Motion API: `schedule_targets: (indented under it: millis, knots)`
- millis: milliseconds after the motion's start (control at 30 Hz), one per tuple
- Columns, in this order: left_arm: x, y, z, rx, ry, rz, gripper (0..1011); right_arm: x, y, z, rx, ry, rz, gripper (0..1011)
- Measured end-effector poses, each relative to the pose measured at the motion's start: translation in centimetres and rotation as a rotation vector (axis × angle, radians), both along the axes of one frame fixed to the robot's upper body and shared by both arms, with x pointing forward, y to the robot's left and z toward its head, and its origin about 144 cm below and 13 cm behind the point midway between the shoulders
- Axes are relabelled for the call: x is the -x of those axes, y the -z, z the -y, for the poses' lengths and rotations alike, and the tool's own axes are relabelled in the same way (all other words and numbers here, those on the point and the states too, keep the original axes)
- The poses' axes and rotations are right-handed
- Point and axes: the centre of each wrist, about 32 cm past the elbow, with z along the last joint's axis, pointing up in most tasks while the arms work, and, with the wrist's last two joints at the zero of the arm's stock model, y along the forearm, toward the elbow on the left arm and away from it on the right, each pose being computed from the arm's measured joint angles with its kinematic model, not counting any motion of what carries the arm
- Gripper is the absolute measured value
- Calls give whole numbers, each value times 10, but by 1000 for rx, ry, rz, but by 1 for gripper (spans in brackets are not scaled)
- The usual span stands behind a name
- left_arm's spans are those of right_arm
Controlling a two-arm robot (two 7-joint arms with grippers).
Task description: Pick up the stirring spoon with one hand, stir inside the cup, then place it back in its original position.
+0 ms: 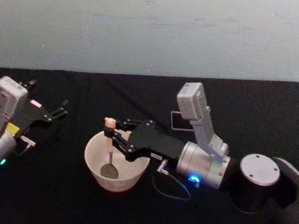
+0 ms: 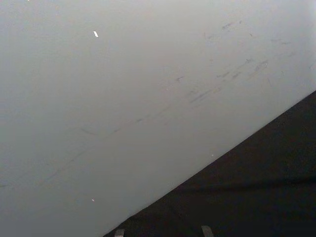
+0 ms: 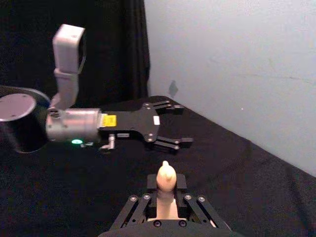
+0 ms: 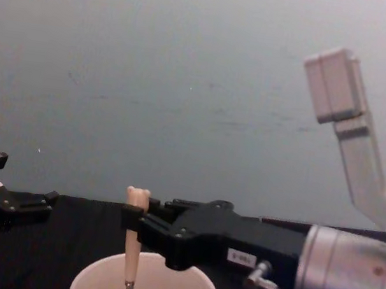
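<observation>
The cream-white cup (image 1: 124,181) stands on the black table in front of me. The stirring spoon (image 1: 109,169) is upright inside it, metal bowl low against the cup's inner floor. My right gripper (image 1: 111,134) is shut on the pale handle just below the bear head. From the chest, the spoon (image 4: 131,250) drops into the cup (image 4: 183,284) from the right gripper (image 4: 133,220). The right wrist view has the bear head (image 3: 166,174) poking up between that gripper's fingers (image 3: 148,200). My left gripper (image 1: 62,110) is parked open at the far left, well clear of the cup.
A thin, pale square outline lies behind the right arm, partly hidden by its wrist camera. The right arm's round base (image 1: 257,175) is at the right. A pale wall (image 2: 123,98) backs the table's far edge. The left gripper (image 3: 183,125) holds nothing.
</observation>
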Motion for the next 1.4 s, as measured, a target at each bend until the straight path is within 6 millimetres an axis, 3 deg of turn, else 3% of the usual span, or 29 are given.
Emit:
schedule_targets:
  millis: [367, 733, 1400]
  knots:
    - [0, 0, 0, 0, 0, 0, 1001, -18, 1, -8, 6, 87, -3, 211]
    - [0, 0, 0, 0, 0, 0, 1001, -27, -2, 6, 5, 160, 3, 211]
    - [0, 0, 0, 0, 0, 0, 1001, 2, -16, 38, -16, 74, -13, 211]
